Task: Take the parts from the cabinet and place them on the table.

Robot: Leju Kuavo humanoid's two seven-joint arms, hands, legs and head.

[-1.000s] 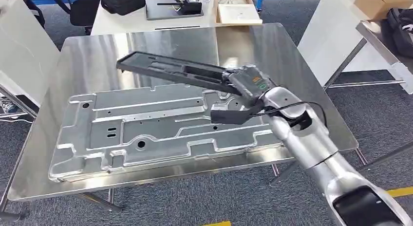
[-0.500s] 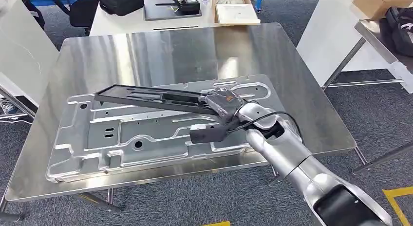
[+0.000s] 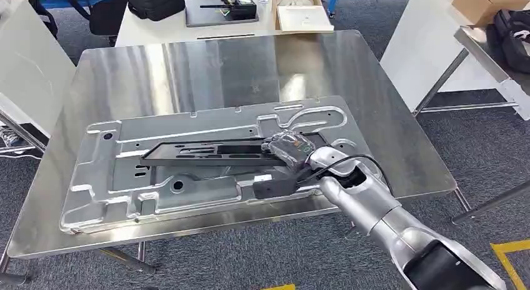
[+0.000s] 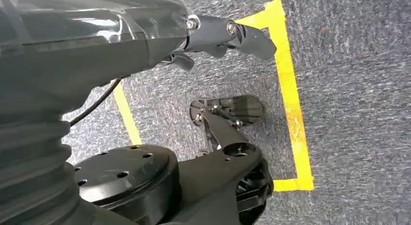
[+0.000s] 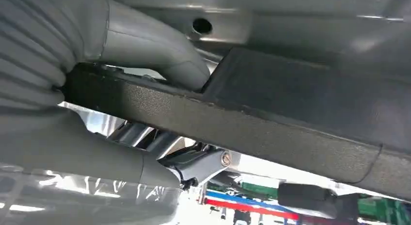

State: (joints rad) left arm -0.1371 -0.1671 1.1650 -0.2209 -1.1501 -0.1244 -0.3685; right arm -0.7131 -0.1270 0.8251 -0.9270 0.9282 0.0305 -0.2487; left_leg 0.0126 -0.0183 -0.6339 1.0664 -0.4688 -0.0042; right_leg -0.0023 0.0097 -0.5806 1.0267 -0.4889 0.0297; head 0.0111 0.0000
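Head view: a square stainless-steel tabletop (image 3: 206,59) fills the middle of the scene, standing on grey carpet. A large, pressed silver metal panel (image 3: 125,190) lies flat on it, covering most of the near half and reaching close to the near edge. The robot's silver right arm comes in from the lower right. Its right hand (image 3: 289,146) is clamped on one end of a long, flat black part (image 3: 206,152), which stretches leftward from the hand across the middle of the silver panel. The black part lies low and nearly level over the panel; whether it is resting on the panel or held just above it is hard to tell from this angle. A small black camera block on the wrist sits just below the hand, with a black cable looping back along the forearm.

In the right wrist view, seen close up, the thick grey thumb (image 5: 160,45) presses on one face of the textured black part, and the silver panel with a round hole is just beyond it.

In the left wrist view, the left hand (image 4: 232,33) hangs over carpet (image 4: 358,89) marked with yellow tape (image 4: 291,99). It holds nothing, and its dark fingers are extended.

Beyond the tabletop, a white table (image 3: 150,24) carries a black case, a dark tray and an open cardboard box.
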